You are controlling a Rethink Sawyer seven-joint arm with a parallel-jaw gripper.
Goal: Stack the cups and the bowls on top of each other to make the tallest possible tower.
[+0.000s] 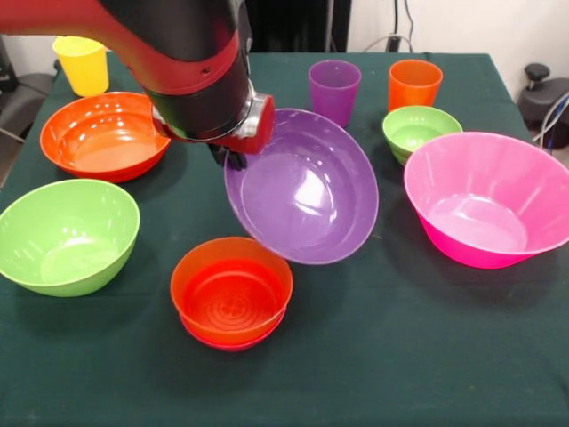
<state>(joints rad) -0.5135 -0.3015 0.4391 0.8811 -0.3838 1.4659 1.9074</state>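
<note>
On the dark green tablecloth (427, 356), at the right side, sits the huge glossy pink plastic bowl (489, 200), upright and open upward. Held above the cloth near the middle is the large glossy purple plastic bowl (302, 189), tilted steeply so its hollow faces the camera; its lower rim hangs just over the far edge of the tower (231, 292). The red and black arm's gripper (233, 158) meets this bowl at its upper left rim and pinches that rim, though the jaws themselves are mostly hidden behind the wrist. At the near left rests the large lime green plastic bowl (67, 236), upright. Farther back on the left lies the large orange plastic bowl (105, 135), also upright. The tower, near the middle front, is a small orange bowl nested in a small red-magenta bowl whose edge peeks out underneath. A small green plastic bowl (420, 131) stands just beyond the pink bowl. Along the far edge stand three tapered plastic tumblers: the yellow cup (82, 65) at far left, the translucent purple cup (334, 91) and the orange cup (414, 84) to the right.
</note>
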